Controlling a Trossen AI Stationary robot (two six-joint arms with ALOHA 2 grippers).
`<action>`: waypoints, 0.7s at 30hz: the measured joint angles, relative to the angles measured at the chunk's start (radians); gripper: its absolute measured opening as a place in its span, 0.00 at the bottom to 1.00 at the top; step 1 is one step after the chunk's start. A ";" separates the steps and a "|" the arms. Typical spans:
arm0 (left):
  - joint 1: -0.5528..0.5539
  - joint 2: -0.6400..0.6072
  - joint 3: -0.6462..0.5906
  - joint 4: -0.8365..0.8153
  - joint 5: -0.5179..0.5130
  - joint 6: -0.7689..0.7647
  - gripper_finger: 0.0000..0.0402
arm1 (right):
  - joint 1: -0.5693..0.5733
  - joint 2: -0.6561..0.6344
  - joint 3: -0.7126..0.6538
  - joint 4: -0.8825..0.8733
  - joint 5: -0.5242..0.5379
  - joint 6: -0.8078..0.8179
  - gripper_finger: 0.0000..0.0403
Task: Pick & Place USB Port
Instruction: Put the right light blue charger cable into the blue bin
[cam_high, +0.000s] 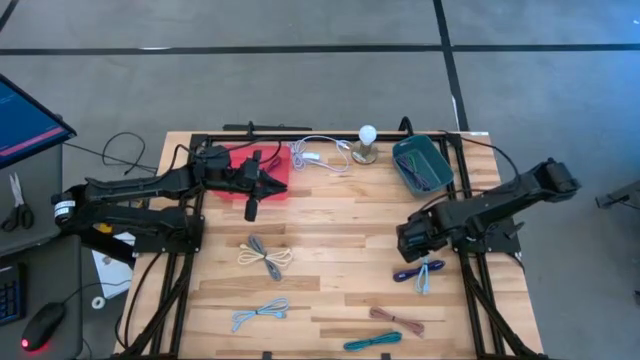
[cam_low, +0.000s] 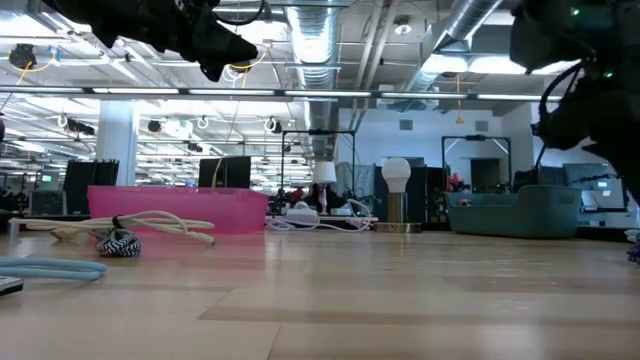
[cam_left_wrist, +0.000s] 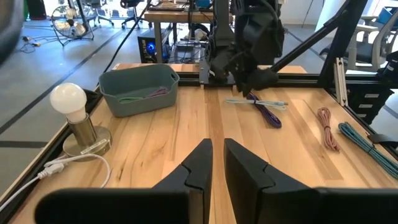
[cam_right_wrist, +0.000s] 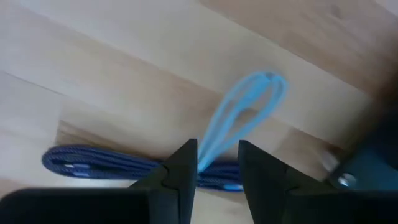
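A dark blue cable bundle (cam_right_wrist: 93, 163) and a light blue cable (cam_right_wrist: 249, 106) lie crossed on the table at the right (cam_high: 420, 272). My right gripper (cam_right_wrist: 216, 152) points down over them, open. Its fingers stand on either side of the light blue cable's loop where it crosses the dark blue bundle, and nothing is gripped. My left gripper (cam_left_wrist: 216, 146) hangs level above the pink tray (cam_high: 255, 165) at the far left. Only a narrow gap shows between its fingers, with nothing in it.
A teal bin (cam_high: 422, 163) with cables in it stands at the far right. Beside it are a bulb lamp (cam_high: 367, 140) and a white cord (cam_high: 320, 155). Other cable bundles lie mid-table (cam_high: 265, 255), near the front (cam_high: 260, 312), and at the front right (cam_high: 397, 320), (cam_high: 372, 342).
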 joint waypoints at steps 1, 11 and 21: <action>0.000 0.000 0.000 0.000 0.000 0.000 0.10 | 0.000 0.013 0.000 0.016 0.000 -0.002 0.27; 0.000 0.000 0.000 -0.002 0.000 0.000 0.10 | 0.000 0.127 0.000 0.048 0.000 -0.027 0.27; 0.000 0.000 0.000 -0.003 0.000 0.000 0.10 | 0.000 0.200 0.000 0.032 0.000 -0.028 0.27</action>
